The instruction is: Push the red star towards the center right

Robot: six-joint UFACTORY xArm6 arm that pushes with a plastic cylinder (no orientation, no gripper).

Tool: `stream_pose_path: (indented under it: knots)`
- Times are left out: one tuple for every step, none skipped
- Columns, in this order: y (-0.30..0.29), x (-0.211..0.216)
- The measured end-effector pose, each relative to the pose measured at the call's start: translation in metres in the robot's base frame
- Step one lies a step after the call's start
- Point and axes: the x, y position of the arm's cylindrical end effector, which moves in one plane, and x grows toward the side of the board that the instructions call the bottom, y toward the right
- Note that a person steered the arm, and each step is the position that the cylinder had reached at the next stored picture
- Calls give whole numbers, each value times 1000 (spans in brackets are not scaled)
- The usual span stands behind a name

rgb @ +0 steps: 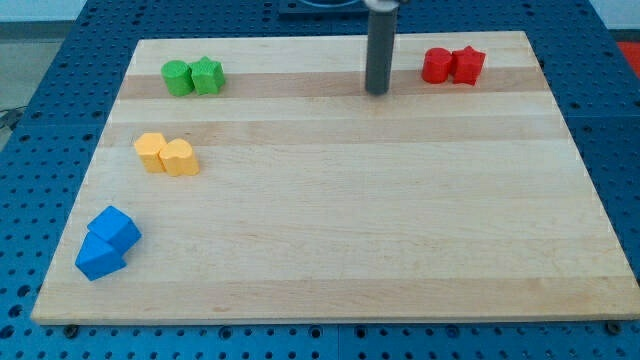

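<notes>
The red star (468, 64) lies near the view's top right corner of the wooden board (340, 240). A second red block (436, 65), rounded in shape, touches its left side. My tip (377, 91) rests on the board near the view's top, left of the red pair, with a gap of bare wood between it and the rounded red block. The dark rod rises straight up out of the view's top edge.
Two green blocks (193, 76) sit together at the view's top left. Two yellow blocks (167, 155) sit together at the left. Two blue blocks (107, 243) sit together at the bottom left. A blue perforated table (40, 120) surrounds the board.
</notes>
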Motion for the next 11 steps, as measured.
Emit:
stream_pose_path:
  knots:
    - [0, -7]
    - [0, -7]
    - [7, -27]
    - [45, -52]
    - [67, -61]
    - [107, -45]
    - [118, -45]
    - [132, -33]
    - [132, 14]
    - [132, 75]
    - [133, 120]
